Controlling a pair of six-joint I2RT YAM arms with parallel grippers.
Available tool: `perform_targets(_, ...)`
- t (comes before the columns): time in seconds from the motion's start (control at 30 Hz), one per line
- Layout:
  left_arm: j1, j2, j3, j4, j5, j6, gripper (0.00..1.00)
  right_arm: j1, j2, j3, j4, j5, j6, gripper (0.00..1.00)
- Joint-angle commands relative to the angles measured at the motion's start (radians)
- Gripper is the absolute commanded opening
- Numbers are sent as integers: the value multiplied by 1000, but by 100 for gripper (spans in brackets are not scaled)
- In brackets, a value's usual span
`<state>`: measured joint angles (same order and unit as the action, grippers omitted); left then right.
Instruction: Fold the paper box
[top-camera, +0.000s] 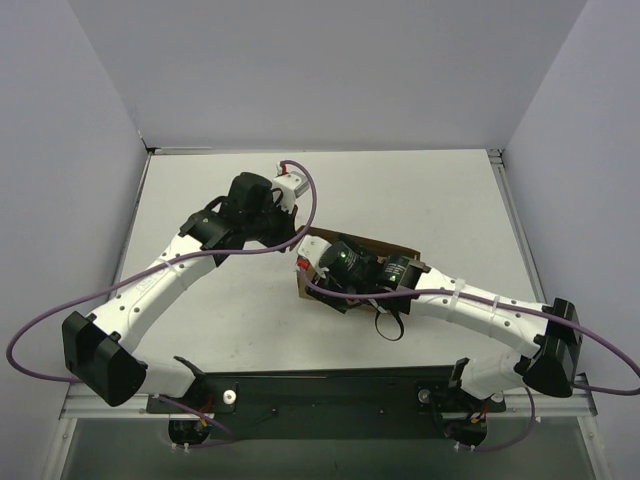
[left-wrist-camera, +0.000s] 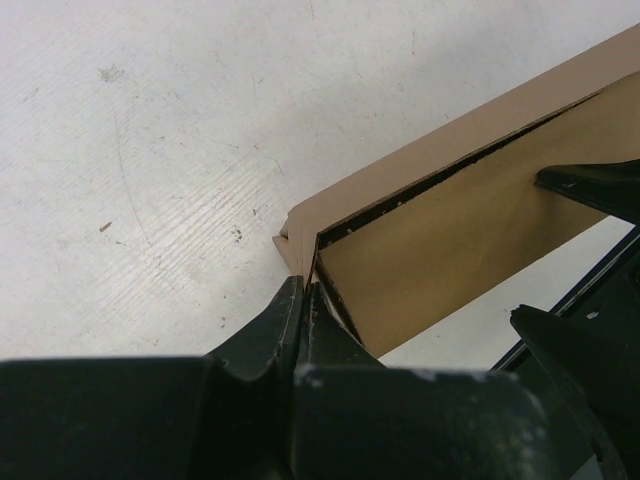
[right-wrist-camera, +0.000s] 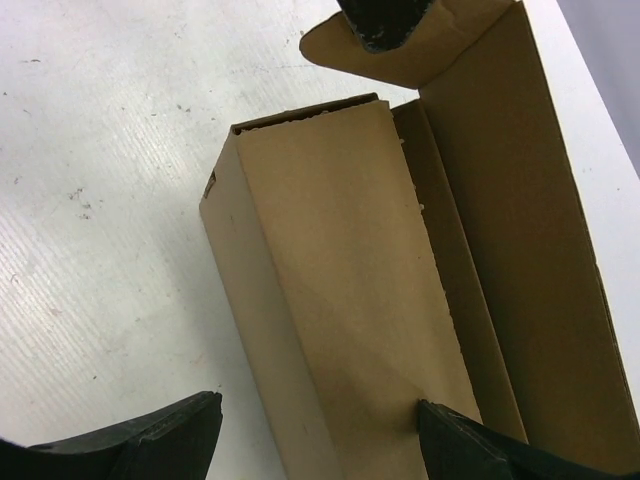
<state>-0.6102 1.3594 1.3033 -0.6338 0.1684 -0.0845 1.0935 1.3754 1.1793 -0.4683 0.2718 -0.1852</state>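
The white counter carries everything, with its scuffed surface showing in both wrist views. The left arm reaches in from the near left and the right arm from the near right, and they meet at the middle of the counter. There lies the paper box, plain brown corrugated cardboard, partly folded. One long side is doubled over into a thick upright wall, and a wider panel lies open beside it.

The right gripper hangs over that wall with its fingers spread wide, one on each side of it. The left gripper is at the box's far-left corner. Its fingers are closed together on the corner's edge. A rounded end flap stands at that corner, with a black fingertip against it.
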Motion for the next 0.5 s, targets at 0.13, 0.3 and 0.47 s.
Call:
perform_targets(0.13,-6,-28,17,49,17,19,0,-6,-68,-56,72,13,-63,79)
perform_targets(0.3,-6,-22,24,45,17,22,0,-10,-90,-55,77,23,-94,80)
perform_targets(0.47,-6,-22,28,42,17,22,0,-17,-93,-55,77,18,-108,80)
